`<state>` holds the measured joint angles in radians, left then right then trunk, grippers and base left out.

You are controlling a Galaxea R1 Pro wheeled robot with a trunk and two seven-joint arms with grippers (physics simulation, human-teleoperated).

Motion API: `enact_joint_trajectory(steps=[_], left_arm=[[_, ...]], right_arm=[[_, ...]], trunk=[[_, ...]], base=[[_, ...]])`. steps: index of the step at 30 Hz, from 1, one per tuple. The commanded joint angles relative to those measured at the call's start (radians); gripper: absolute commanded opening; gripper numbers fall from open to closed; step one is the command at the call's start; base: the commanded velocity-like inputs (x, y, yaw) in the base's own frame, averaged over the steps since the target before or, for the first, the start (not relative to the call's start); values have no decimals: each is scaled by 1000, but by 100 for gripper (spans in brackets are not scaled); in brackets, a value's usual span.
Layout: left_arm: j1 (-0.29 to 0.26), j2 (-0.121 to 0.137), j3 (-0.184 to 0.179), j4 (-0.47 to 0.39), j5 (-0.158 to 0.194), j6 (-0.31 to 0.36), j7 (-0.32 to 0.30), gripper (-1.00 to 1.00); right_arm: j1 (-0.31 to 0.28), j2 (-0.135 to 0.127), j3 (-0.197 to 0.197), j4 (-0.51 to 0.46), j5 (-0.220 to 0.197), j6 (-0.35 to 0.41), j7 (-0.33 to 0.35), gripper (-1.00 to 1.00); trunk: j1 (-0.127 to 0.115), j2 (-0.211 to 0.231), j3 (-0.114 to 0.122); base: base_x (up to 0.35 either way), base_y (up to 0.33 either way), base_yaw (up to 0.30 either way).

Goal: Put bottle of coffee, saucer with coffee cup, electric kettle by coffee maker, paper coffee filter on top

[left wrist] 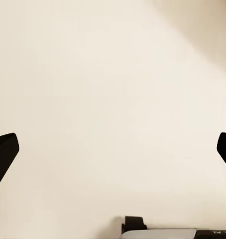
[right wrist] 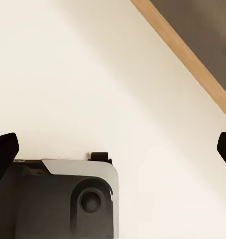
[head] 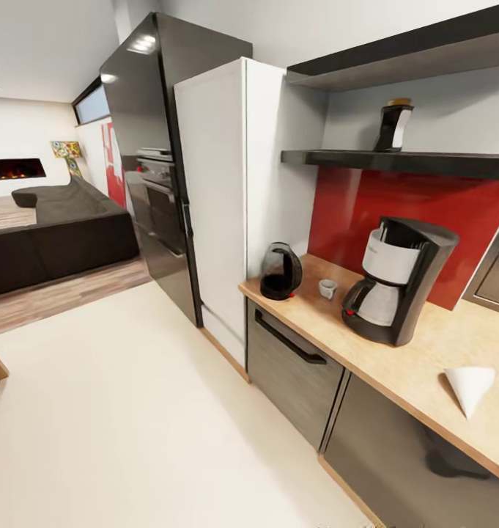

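Coffee maker [head: 396, 282]: black and silver, sitting on the counter [head: 432, 359] by the red wall.
Kettle [head: 281, 271]: dark and round, sitting at the counter's end by the tall white cupboard [head: 227, 198].
Cup [head: 327, 288]: small and white, sitting between kettle and coffee maker; I am not seeing a saucer under it, though it is tiny here.
Filter [head: 470, 387]: a white paper cone, lying near the counter's front edge.
Coffee bottle [head: 394, 126]: dark with a tan lid, standing up on the shelf [head: 396, 161].
Left claw [left wrist: 113, 152]: hanging wide open over the floor [head: 132, 411], holding nothing.
Right claw [right wrist: 113, 149]: also wide open, holding nothing.
Worry: the filter could get knocked off, because it is light and near the edge.
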<state>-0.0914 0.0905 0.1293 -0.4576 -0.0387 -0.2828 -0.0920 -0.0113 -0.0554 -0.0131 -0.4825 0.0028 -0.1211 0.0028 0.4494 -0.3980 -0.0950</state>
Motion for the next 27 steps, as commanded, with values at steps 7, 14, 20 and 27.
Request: enact_joint_trajectory(steps=[7,14,20,27], left_arm=[[-1,0,10,0,-4,-2,-9,100],[-1,-1,12,0,-2,-1,-8,100],[-1,-2,13,0,5,-1,-8,100],[-1,-3,12,0,3,-1,-8,100]], right_arm=[[-1,0,-2,1,0,-3,0,100],[-1,0,-2,1,0,-3,0,100],[-1,0,-2,1,0,-3,-1,100],[-1,0,-2,1,0,-3,-1,100]], trunk=[[1,-2,1],[1,-2,3],[1,-2,3],[1,-2,3]], base=[[6,6,-291],[1,1,-291],[0,0,-294],[0,0,-296]])
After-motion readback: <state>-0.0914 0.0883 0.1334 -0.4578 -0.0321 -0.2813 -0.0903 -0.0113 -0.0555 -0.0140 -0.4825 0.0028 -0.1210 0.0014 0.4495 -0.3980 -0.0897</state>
